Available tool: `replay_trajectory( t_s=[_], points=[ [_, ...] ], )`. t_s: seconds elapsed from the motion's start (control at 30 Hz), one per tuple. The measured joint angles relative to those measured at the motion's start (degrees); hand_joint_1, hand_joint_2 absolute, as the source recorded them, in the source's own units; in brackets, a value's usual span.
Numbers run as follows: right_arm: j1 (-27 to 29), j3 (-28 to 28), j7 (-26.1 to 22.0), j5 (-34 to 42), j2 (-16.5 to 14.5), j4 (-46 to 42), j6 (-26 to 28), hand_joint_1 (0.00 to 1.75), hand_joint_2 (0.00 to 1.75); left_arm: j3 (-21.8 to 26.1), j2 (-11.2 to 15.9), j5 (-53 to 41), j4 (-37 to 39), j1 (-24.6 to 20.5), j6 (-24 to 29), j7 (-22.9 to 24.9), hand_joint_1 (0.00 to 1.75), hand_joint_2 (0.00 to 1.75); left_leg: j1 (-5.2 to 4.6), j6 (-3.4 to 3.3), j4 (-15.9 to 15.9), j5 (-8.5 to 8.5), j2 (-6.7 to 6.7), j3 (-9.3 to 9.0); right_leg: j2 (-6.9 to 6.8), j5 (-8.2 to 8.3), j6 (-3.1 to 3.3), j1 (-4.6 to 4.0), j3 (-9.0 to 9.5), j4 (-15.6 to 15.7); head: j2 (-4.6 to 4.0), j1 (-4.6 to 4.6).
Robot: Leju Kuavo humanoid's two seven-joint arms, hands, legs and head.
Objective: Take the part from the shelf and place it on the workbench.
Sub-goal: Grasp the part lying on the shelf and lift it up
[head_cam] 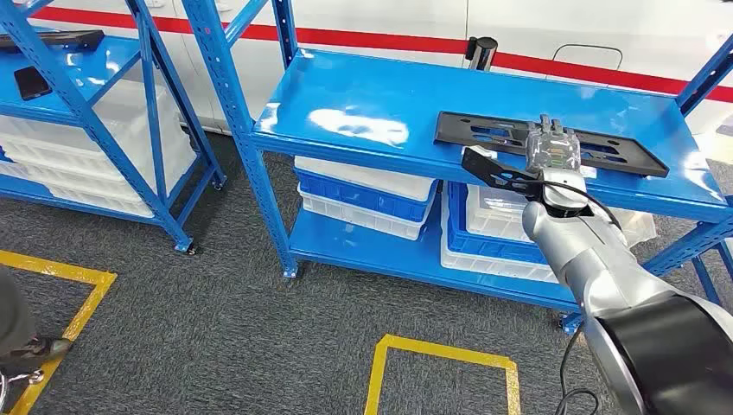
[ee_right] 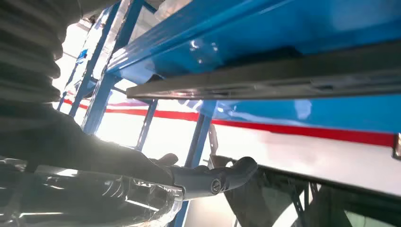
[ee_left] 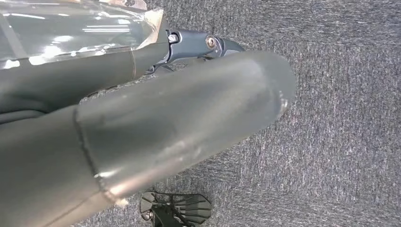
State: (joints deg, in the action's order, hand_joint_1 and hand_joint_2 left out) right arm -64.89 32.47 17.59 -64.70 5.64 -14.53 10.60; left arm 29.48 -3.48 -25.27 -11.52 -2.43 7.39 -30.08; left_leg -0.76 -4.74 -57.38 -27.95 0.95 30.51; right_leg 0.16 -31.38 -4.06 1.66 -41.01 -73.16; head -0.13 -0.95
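Part [head_cam: 553,142]: flat, matte black, long rectangular plate with cut-out slots, lying on the glossy blue metal shelf [head_cam: 363,112], toward the shelf's right end. In the right wrist view the part [ee_right: 283,80] reads as a thin dark slab edge against the blue deck.

Below the shelf's top deck: stacked white and blue plastic bins [head_cam: 372,199]. Second blue rack [head_cam: 78,95] stands to the shelf's left, holding translucent bins. Floor [head_cam: 216,328] is grey speckled carpet with yellow tape outlines.

Right hand [head_cam: 551,149], clear-shelled, is extended over the shelf's front edge, hovering above the part; fingers lie forward, not gripping it. Left hand [ee_left: 142,123] hangs over carpet; finger state cannot be told.
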Motion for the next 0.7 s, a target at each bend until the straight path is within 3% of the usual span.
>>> replay_trajectory(
  t_s=[0.07,0.1,0.17,0.23,0.3,0.37,0.43,0.5,0.53,0.57,0.6,0.63,0.7],
  points=[
    [0.0,-0.1,0.0,-0.1,0.0,0.0,0.0,0.00,1.75,0.0,0.0,0.0,0.0,0.0,0.0,0.0,0.00,0.00,0.04,0.24,0.0,-0.36,0.01,-0.40,-0.04,2.68,-0.49,0.05,1.41,4.5,0.00,0.00],
    [0.0,-0.2,-0.1,-0.1,0.1,0.0,0.0,0.00,1.75,0.1,0.0,0.0,0.0,0.0,0.1,0.0,0.00,0.00,0.03,0.56,-0.1,-0.74,0.02,-0.78,-0.12,4.87,-0.71,0.04,2.58,8.6,0.00,0.03],
    [0.0,-0.3,-0.2,-0.2,0.2,0.1,-0.1,0.00,1.75,0.2,0.1,0.0,0.0,0.0,0.2,-0.1,0.00,0.00,-0.07,1.29,-0.2,-1.48,0.00,-1.07,-0.32,6.82,0.27,-0.34,4.38,14.0,0.00,-0.01],
    [0.1,-0.5,-0.2,-0.2,0.2,0.1,-0.2,0.00,1.75,0.5,0.1,0.0,0.0,-0.1,0.4,-0.2,0.00,0.00,-0.11,1.91,-0.4,-1.96,-0.09,-1.17,-0.28,6.63,2.08,-0.72,4.92,14.8,0.00,-0.25],
    [0.0,-0.6,-0.2,-0.4,0.1,0.1,-0.2,0.00,1.75,0.6,0.1,0.0,0.0,-0.2,0.5,-0.3,0.00,0.00,0.13,2.47,-1.6,-2.21,-0.28,-0.89,-0.06,6.88,2.88,-0.39,5.61,14.8,0.00,-0.42],
    [-0.4,-0.7,-0.2,-0.7,-0.1,0.1,-0.2,0.00,1.75,0.6,0.1,-0.1,0.0,-0.3,0.6,-0.4,0.00,0.00,0.49,3.23,-6.3,-2.78,-0.48,1.90,0.11,6.56,3.45,-0.14,6.34,14.9,0.00,-0.54],
    [-0.4,-0.8,-0.2,-0.8,-0.2,0.1,-0.2,0.00,1.75,0.6,0.1,-0.1,0.0,-0.4,0.6,-0.3,0.00,0.00,0.86,4.04,-13.4,-4.65,-0.61,7.07,0.24,5.92,4.05,-0.27,6.96,14.9,0.00,-0.66],
    [0.0,-0.8,-0.2,-0.9,-0.3,0.1,-0.2,0.00,1.75,0.6,0.0,-0.1,0.0,-0.4,0.6,-0.3,0.00,0.00,1.06,4.42,-16.5,-5.20,-0.67,11.09,0.31,5.18,4.30,-0.37,7.82,14.9,0.00,-0.64],
    [0.1,-0.8,-0.2,-0.9,-0.3,0.1,-0.2,0.00,1.75,0.6,0.0,-0.1,0.0,-0.4,0.7,-0.3,0.00,0.00,1.07,4.36,-15.3,-3.67,-0.69,11.70,0.34,4.83,4.31,-0.41,8.33,14.9,0.00,-0.62],
    [0.1,-0.8,-0.2,-1.0,-0.3,0.1,-0.2,0.00,1.75,0.6,0.0,-0.1,0.0,-0.4,0.7,-0.4,0.00,0.00,1.01,4.09,-12.1,-0.93,-0.69,11.25,0.38,4.51,4.29,-0.46,8.84,14.9,0.00,-0.62],
    [0.0,-0.9,-0.2,-1.1,-0.3,0.1,-0.2,0.00,1.75,0.7,0.1,-0.1,0.0,-0.4,0.7,-0.6,0.00,0.00,0.84,3.57,-7.8,2.41,-0.69,10.21,0.41,4.19,4.24,-0.49,9.32,15.0,0.00,-0.61],
    [0.0,-0.9,-0.2,-1.2,-0.3,0.2,-0.3,0.00,1.75,0.7,0.2,-0.1,0.0,-0.4,0.6,-1.0,0.00,0.00,0.60,3.00,-4.4,4.70,-0.66,9.22,0.50,3.91,4.12,-0.57,9.67,15.1,0.00,-0.55],
    [0.0,-0.9,-0.1,-1.3,-0.3,0.2,-0.4,0.00,1.75,0.9,0.3,-0.1,0.0,-0.4,0.5,-2.1,0.00,0.00,0.08,1.92,-0.9,6.43,-0.49,8.02,0.68,3.44,3.66,-0.57,9.98,15.2,0.00,-0.53]
  ],
)
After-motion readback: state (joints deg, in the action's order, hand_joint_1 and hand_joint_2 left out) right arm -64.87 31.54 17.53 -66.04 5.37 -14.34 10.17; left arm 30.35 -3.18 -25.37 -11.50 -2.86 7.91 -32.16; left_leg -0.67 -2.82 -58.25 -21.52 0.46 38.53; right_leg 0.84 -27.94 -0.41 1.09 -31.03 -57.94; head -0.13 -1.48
